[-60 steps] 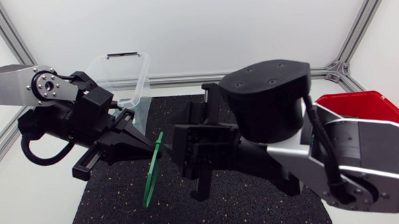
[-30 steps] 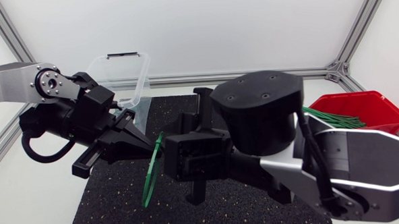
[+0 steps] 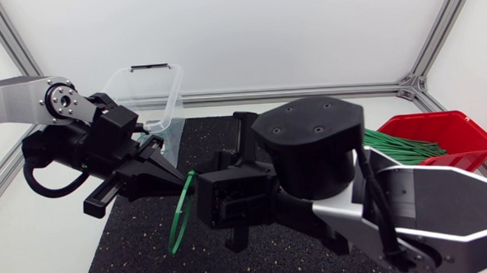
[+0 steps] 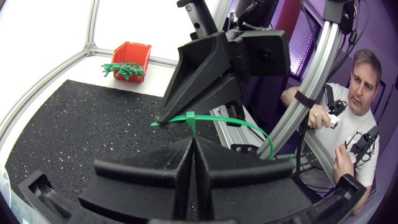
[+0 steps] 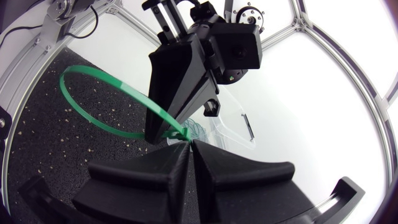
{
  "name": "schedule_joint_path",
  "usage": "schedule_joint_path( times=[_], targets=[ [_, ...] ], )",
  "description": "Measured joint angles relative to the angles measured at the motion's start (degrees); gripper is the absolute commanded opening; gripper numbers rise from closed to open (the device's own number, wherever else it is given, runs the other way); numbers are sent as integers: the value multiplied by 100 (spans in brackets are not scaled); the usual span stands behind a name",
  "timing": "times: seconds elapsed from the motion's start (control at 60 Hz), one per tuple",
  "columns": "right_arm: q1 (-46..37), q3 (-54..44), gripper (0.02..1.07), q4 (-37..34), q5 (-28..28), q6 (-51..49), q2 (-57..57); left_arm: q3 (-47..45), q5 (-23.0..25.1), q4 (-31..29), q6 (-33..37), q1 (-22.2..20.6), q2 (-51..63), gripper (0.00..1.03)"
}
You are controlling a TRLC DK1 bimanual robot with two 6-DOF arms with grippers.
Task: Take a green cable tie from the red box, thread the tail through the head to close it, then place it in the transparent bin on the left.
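A black speckled mat (image 3: 141, 248) lies under both grippers. The right arm (image 3: 310, 150), with its big round black joint, comes in over the mat, and the left arm (image 3: 19, 93) faces it from the other side. The clear bin (image 3: 172, 94) stands just behind the left gripper (image 4: 191, 146), at the far edge of the mat; from the right gripper (image 5: 189, 149) it shows ahead, past the other gripper. The red box (image 3: 466, 131) sits well behind the right gripper, beside that arm, with a heap of spare green ties (image 3: 400, 139) in it; from the left gripper it is far ahead across the mat. The two grippers meet tip to tip above the middle of the mat. The left gripper's wedge fingers are pressed together on the green cable tie (image 3: 179, 215), which rises from between them just ahead of the tips. The right gripper's fingers are likewise closed together, pinching the tie's end at their tips. The tie is bent into a loop that hangs to one side of both grippers, clear of the mat. Its small square head sits just ahead of the left gripper, between the two sets of fingertips.
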Motion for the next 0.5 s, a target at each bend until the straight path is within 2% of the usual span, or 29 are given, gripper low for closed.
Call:
schedule_joint_path(
  times=[0.267, 0.5],
  targets=[
    [-2, -179, 8, 308, -24, 0, 4, 107, 0, -396, 271, 4, 0, 3],
    [-122, -264, 8, 518, -157, 0, 61, 173, 7, -503, 284, 13, -37, 3]
  ],
)
